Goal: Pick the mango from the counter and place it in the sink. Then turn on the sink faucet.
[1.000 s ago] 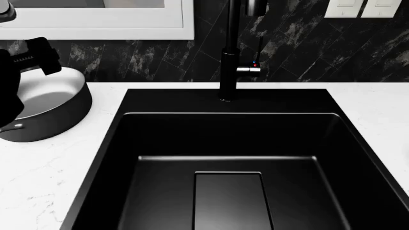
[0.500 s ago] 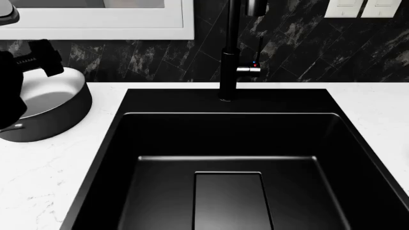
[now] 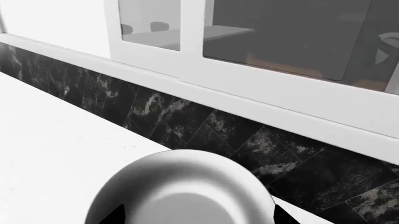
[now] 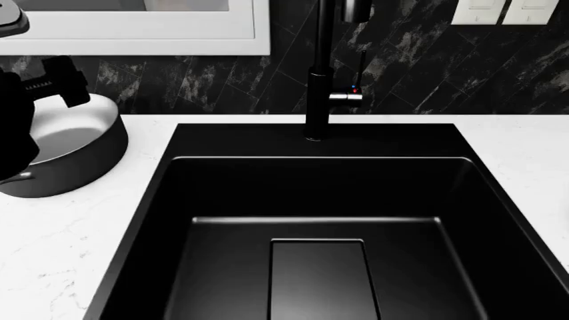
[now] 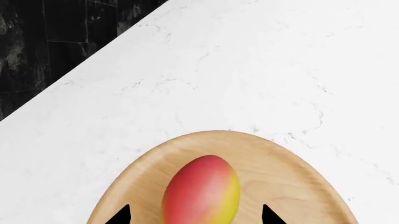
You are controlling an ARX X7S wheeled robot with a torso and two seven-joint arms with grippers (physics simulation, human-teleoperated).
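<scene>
The mango point(image 5: 203, 191), red blending into yellow-green, lies on a round wooden cutting board point(image 5: 293, 182) on the white counter point(image 5: 249, 70). My right gripper point(image 5: 194, 215) is open above it, one dark fingertip on each side of the fruit and a gap on both sides. It is out of the head view. The black sink point(image 4: 320, 220) fills the head view, nothing in it, with the faucet point(image 4: 318, 80) and its chrome lever point(image 4: 347, 97) behind. My left gripper point(image 3: 196, 218) is open over the grey pot point(image 3: 181, 186).
The grey pot point(image 4: 53, 153) stands on the counter point(image 4: 53, 253) left of the sink, with my left arm point(image 4: 22, 113) over it. A dark tiled backsplash point(image 4: 196, 80) and a white window frame point(image 4: 133, 40) run behind. Wall switches point(image 4: 502, 10) sit at the upper right.
My left arm has shifted slightly over the pot at the head view's left edge. The sink and faucet look the same.
</scene>
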